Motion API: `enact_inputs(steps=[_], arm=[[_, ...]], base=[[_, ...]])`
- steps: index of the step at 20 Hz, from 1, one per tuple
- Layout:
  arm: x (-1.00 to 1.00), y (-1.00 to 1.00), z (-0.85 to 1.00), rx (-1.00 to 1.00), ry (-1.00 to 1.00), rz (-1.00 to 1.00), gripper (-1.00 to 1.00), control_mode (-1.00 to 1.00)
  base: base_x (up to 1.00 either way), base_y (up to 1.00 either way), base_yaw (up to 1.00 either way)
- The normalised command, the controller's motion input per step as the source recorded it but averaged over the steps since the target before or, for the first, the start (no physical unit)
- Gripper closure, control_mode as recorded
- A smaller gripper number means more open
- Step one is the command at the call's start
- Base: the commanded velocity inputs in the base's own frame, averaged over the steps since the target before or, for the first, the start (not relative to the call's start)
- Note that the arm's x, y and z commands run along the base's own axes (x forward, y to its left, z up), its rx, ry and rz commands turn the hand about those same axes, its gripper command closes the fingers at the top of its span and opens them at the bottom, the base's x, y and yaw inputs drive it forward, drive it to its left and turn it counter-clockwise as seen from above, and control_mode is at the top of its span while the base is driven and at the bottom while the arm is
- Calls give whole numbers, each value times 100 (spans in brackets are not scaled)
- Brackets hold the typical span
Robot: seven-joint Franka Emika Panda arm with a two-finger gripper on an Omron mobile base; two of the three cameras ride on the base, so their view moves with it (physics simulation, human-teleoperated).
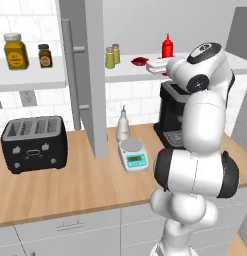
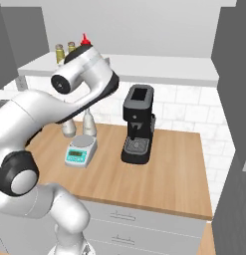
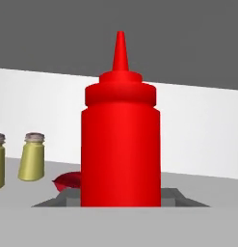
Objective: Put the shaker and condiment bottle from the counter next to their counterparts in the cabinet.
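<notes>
Two shakers [image 1: 112, 56], condiment bottle [image 3: 120, 144] on cabinet shelf [image 1: 130, 75]

Bright even rendered light, faint shadows, slightly soft.

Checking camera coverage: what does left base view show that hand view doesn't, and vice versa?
Left base view alone: the toaster, scale, coffee machine, the cabinet door and two amber jars.

Hand view alone: a close look at the condiment bottle standing between the tool's fingertips.

Both: the red bottle, two olive shakers and the dark-red item on the shelf.
</notes>
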Motion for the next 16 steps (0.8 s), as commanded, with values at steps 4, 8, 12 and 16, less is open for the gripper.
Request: enact_inputs(steps=[4,8,12,16], arm=[[50,0,13,8,25,16,100,-100],[48,0,34,1,21,16,100,-100],[30,0,57,0,15,16,100,-100],[30,0,34,4,18,17,100,-100]], base=[[0,0,0],[0,0,0],[0,0,0],[0,0,0]])
